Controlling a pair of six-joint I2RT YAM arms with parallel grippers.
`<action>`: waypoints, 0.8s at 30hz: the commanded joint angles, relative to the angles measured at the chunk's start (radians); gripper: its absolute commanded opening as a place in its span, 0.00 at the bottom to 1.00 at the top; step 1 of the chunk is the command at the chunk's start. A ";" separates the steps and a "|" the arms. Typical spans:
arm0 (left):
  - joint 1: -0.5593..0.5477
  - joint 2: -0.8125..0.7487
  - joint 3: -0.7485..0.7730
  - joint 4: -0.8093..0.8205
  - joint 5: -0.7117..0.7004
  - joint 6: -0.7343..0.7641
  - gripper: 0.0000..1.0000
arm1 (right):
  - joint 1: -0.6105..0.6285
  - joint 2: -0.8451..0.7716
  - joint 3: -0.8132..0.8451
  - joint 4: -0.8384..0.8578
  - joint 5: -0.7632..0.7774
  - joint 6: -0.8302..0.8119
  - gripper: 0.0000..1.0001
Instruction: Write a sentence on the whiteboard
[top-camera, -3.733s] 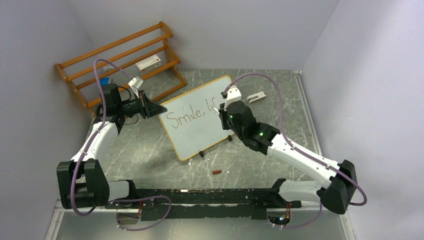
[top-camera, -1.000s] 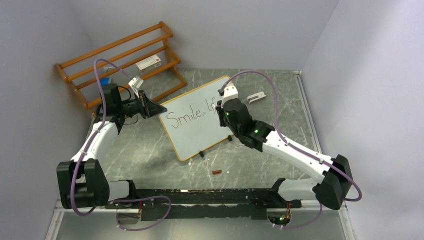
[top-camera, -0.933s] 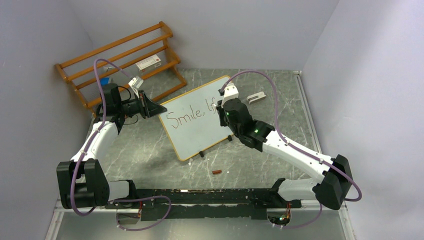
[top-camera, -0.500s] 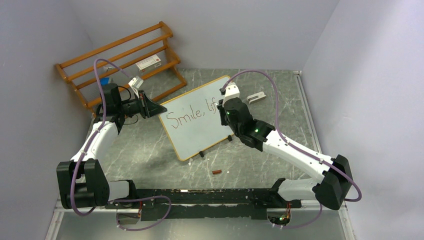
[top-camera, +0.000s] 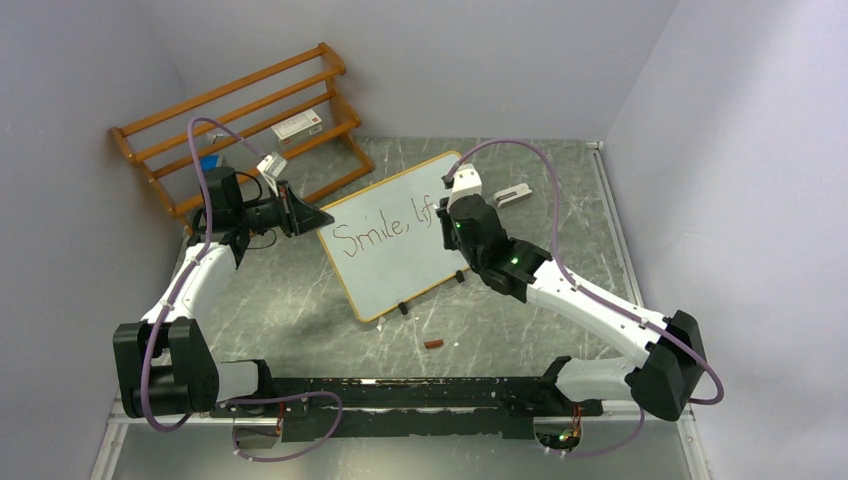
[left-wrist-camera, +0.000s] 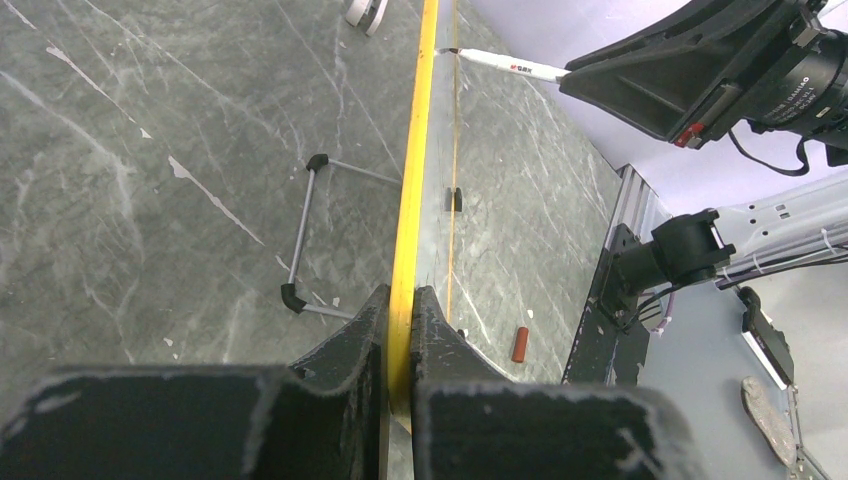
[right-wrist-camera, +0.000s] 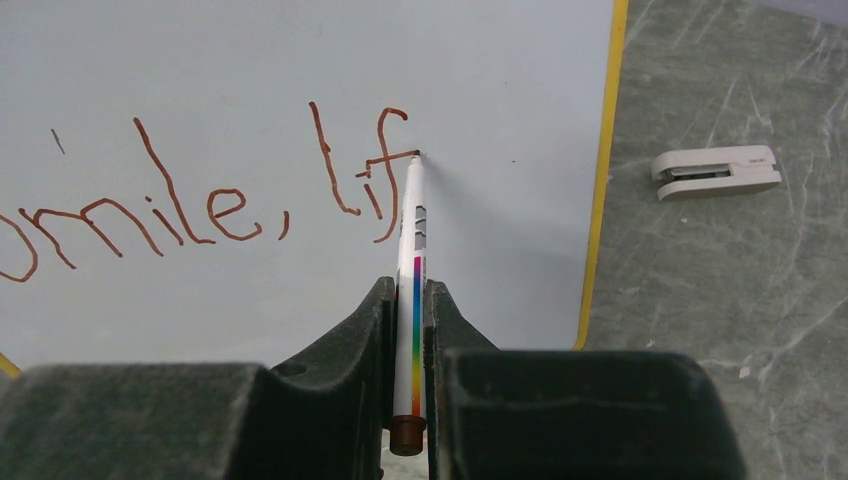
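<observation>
The whiteboard (top-camera: 395, 262) stands tilted at the table's middle. My left gripper (top-camera: 322, 218) is shut on its left frame edge; in the left wrist view the yellow edge (left-wrist-camera: 412, 180) runs straight between the jaws of the left gripper (left-wrist-camera: 400, 300). My right gripper (right-wrist-camera: 406, 292) is shut on a white marker (right-wrist-camera: 412, 240) with a rainbow stripe. The marker's tip touches the board at the right end of the "f" crossbar. The sentence (right-wrist-camera: 200, 205) reads "Smile, lif" in red-brown strokes, also visible as the sentence (top-camera: 385, 228) in the top view beside the right gripper (top-camera: 447, 213).
An orange-brown wooden rack (top-camera: 240, 120) holding a small box (top-camera: 298, 125) stands at the back left. A white clip-like piece (top-camera: 512, 194) lies right of the board. A brown marker cap (top-camera: 434, 344) lies in front of it. The board's wire stand (left-wrist-camera: 300, 240) rests behind it.
My right gripper has shifted slightly right along the board with the marker, and the "f" after "li" now shows. The left arm and board have stayed still.
</observation>
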 joint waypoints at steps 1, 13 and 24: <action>0.001 0.030 -0.005 -0.053 -0.124 0.100 0.05 | -0.010 -0.044 -0.011 0.026 -0.009 0.008 0.00; 0.001 0.033 -0.005 -0.053 -0.126 0.098 0.05 | -0.041 -0.086 -0.044 0.000 -0.036 0.013 0.00; 0.000 0.036 -0.005 -0.053 -0.125 0.096 0.05 | -0.041 -0.060 -0.044 -0.003 -0.084 0.013 0.00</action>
